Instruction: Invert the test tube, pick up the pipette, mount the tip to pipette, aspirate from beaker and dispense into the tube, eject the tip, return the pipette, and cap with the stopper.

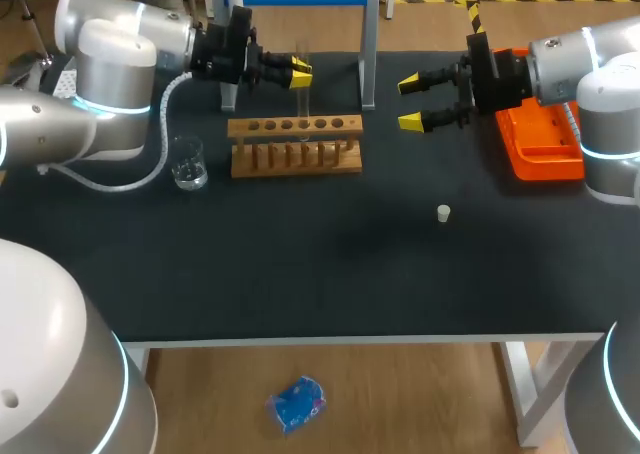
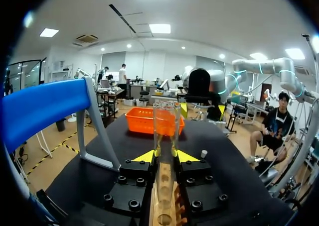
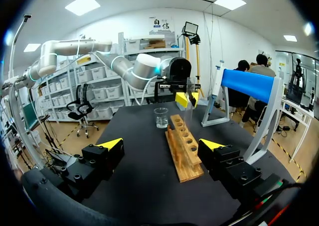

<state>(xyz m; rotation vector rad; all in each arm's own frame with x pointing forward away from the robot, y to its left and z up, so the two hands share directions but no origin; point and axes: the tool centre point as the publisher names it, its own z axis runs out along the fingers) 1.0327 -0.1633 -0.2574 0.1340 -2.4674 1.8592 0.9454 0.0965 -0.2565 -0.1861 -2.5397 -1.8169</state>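
One clear test tube (image 1: 303,84) stands upright over the single wooden rack (image 1: 295,146). Its lower end meets the rack's row of holes, but I cannot tell if it sits fully in one. The left tool (image 1: 296,72) pinches the tube. In the left wrist view the tube (image 2: 166,126) rises between the two yellow tips of that tool (image 2: 165,156), which press it from both sides, and the rack (image 2: 164,208) runs beneath.

One small glass beaker (image 1: 188,162) stands on the dark surface (image 1: 320,274) just beside the rack's left end, apart from it. From the right wrist view the beaker (image 3: 161,117) sits past the far end of the rack (image 3: 184,151), with the left tool (image 3: 185,99) above that end.

One small white stopper (image 1: 443,212) lies alone on the surface, well apart from the rack and nearer the right arm. It also shows in the left wrist view, ahead of the tool (image 2: 204,153).

The right tool (image 1: 420,102) hangs above the surface to the right of the rack, with its two fingers spread wide and nothing between them. Its own view shows the same gap (image 3: 162,144).

One orange tray (image 1: 540,144) lies at the surface's right edge under the right arm. One blue-topped stand (image 1: 368,74) rises behind the rack.
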